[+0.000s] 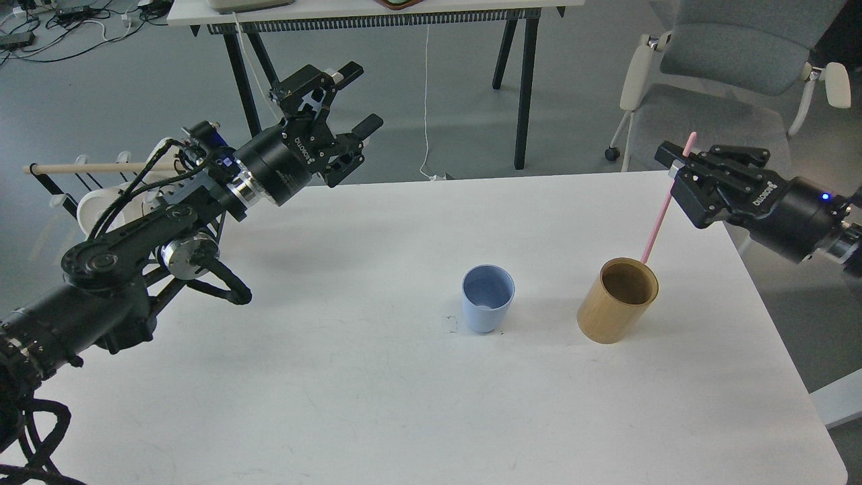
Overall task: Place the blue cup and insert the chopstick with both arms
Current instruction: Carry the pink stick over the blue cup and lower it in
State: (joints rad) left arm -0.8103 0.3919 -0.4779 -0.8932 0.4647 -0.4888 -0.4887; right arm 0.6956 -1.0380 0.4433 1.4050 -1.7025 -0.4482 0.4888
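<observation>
blue cup: matt plastic, smooth. tan cylinder: wood, satin grain. chopstick: smooth pink plastic. table: matt white, lightly scuffed. dowel: bare wood. 2 arms: black, silver metal rings.

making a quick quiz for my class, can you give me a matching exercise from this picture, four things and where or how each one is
Things:
1. blue cup
2. pink chopstick
3. wooden cylinder
4. left gripper

States:
A. fingers spread apart, holding nothing
B. pinched in the right gripper, slanting down
C. upright and empty, mid-table
D. right of the blue cup, open top

Pairs: 1-C, 2-B, 3-D, 4-A
</observation>
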